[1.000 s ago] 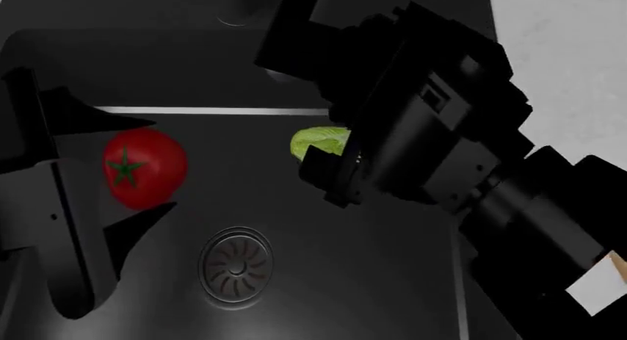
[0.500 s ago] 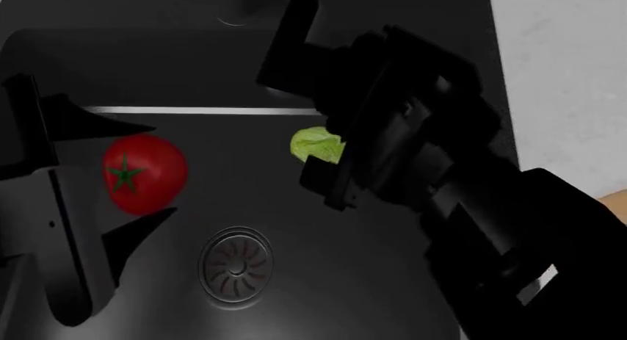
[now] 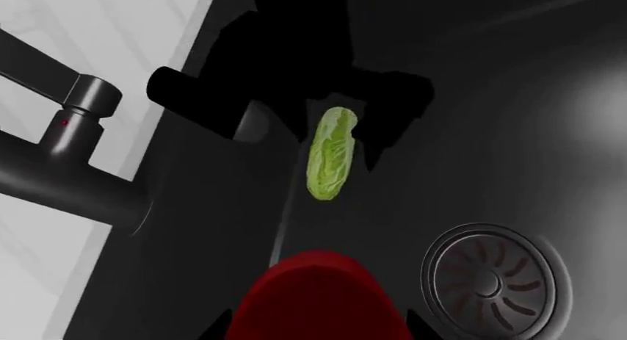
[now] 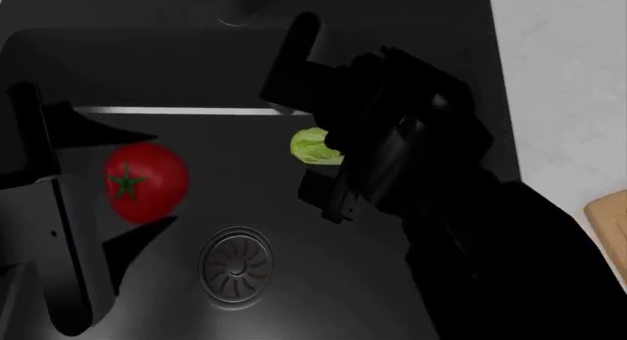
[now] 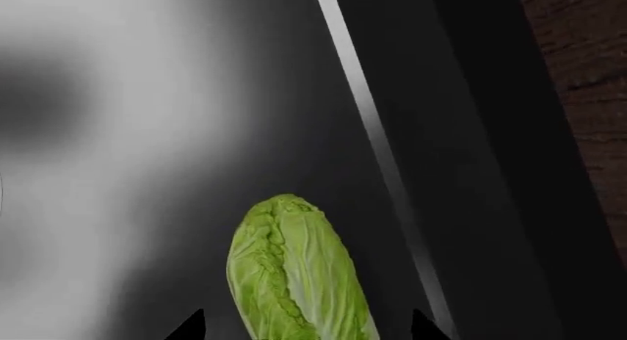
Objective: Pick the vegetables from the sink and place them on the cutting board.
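**Both vegetables down in the black sink, one between each of my end effectors**

The napa cabbage (image 5: pixel 294 270) is a small oblong head, pale green with crinkled, veined leaves. It lies on the floor of the sink (image 4: pixel 324 281), close under the back wall. My right end effector (image 4: pixel 311 145) is spread around it, one dark finger on each side; I cannot tell whether either touches the leaves.

The tomato (image 4: pixel 145 180) is round, glossy and deep red, with a green star-shaped stem facing up. It sits between the two angular black fingers of my left end effector (image 4: pixel 132 182), which stands spread; whether the finger tips touch its skin I cannot tell.

The basin is deep, rectangular and matte black, its floor smooth, with a thin bright line along the foot of the back wall. A round metal drain (image 4: pixel 236 268) with curved slots lies near the tomato. A black faucet (image 3: pixel 73 145) rises from the sink's black rim behind the basin. A corner of the light-wood cutting board (image 4: pixel 609 222) shows on the pale worktop beside the sink, well apart from both vegetables.
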`<state>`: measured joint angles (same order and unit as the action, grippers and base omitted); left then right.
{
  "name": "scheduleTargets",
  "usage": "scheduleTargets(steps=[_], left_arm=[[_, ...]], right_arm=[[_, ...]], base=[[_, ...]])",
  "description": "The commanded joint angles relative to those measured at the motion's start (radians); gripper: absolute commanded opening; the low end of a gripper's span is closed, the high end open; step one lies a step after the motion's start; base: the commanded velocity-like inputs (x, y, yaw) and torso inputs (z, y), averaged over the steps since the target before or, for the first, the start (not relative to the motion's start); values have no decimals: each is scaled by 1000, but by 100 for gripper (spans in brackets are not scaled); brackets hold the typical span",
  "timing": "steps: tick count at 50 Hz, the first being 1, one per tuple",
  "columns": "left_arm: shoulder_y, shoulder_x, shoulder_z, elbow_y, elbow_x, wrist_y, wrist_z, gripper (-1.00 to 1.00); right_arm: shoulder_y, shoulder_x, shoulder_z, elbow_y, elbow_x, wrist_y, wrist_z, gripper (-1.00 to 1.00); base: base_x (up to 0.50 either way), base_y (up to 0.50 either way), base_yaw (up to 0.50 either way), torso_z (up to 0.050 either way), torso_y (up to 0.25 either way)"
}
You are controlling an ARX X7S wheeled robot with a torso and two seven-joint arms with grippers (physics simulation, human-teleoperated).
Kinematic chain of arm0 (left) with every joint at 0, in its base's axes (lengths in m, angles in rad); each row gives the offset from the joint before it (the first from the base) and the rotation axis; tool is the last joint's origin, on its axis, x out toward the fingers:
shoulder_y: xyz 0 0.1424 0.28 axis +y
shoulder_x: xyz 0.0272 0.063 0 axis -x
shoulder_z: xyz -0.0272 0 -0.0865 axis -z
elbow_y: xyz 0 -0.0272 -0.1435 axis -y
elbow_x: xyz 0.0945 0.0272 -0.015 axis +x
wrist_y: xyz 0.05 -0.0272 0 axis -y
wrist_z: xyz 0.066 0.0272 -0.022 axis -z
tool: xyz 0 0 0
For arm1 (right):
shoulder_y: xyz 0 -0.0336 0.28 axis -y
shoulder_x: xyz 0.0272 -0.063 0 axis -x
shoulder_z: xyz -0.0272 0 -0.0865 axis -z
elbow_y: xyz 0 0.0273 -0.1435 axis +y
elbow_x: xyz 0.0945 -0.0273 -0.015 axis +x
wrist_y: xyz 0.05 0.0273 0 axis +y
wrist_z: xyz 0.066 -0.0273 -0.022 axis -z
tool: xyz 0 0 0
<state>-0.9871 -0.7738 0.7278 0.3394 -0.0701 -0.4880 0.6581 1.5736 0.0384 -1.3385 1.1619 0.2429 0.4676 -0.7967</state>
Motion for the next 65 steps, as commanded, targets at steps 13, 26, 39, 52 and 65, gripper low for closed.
scheduleTargets(steps=[13, 26, 39, 52, 65], left_arm=[[6, 30, -23, 4, 1, -23, 1, -100], [8, 32, -37, 14, -17, -36, -3, -100], [-1, 37, -39, 17, -20, -42, -4, -100], [-36, 55, -35, -18, 8, -74, -21, -100], [-37, 100, -44, -77, 73, -122, -132, -100]], right_arm=[[-30, -34, -66, 89, -14, -70, -8, -100], [19, 170, -56, -431, 45, 211, -34, -100], [55, 276, -47, -673, 83, 372, -34, -100], [81, 331, 18, -767, 119, 408, -4, -100], [83, 403, 134, -911, 147, 417, 117, -100]], base=[[25, 0, 0, 0, -4], [25, 0, 0, -2, 91], [25, 0, 0, -6, 250], [26, 0, 0, -4, 250], [27, 0, 0, 0, 250]])
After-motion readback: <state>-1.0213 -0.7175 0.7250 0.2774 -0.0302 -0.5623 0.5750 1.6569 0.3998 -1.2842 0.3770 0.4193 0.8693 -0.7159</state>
